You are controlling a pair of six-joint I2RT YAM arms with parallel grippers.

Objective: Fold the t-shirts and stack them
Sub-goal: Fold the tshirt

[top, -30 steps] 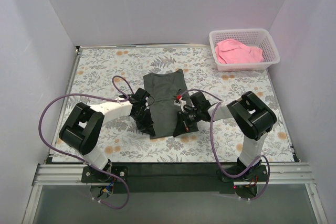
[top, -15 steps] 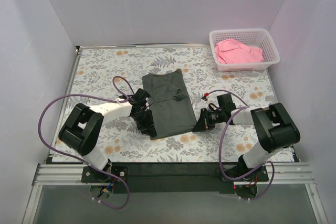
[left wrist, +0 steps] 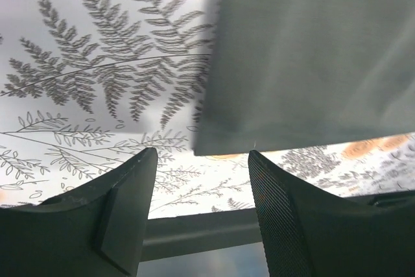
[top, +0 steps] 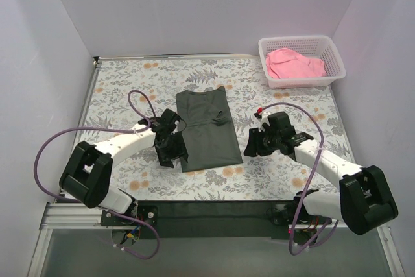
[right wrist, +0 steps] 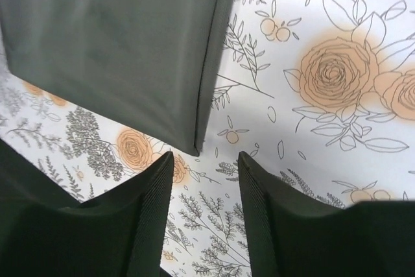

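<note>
The dark charcoal t-shirt (top: 206,129) lies folded into a long flat strip in the middle of the table; it also shows in the left wrist view (left wrist: 311,56) and in the right wrist view (right wrist: 117,43). The pink t-shirt (top: 293,64) lies crumpled in the white basket. My left gripper (top: 170,150) is open and empty, just left of the shirt's near left corner. My right gripper (top: 250,144) is open and empty, just right of the shirt's near right corner. Neither gripper touches the cloth.
The white mesh basket (top: 331,50) stands at the back right corner. The table has a floral cloth (top: 123,82) and white walls on three sides. A black rail (top: 214,209) runs along the near edge.
My right gripper let go of the shirt's right edge and drew back to the right. My left gripper shifted left off the shirt. The shirt now lies flat.
</note>
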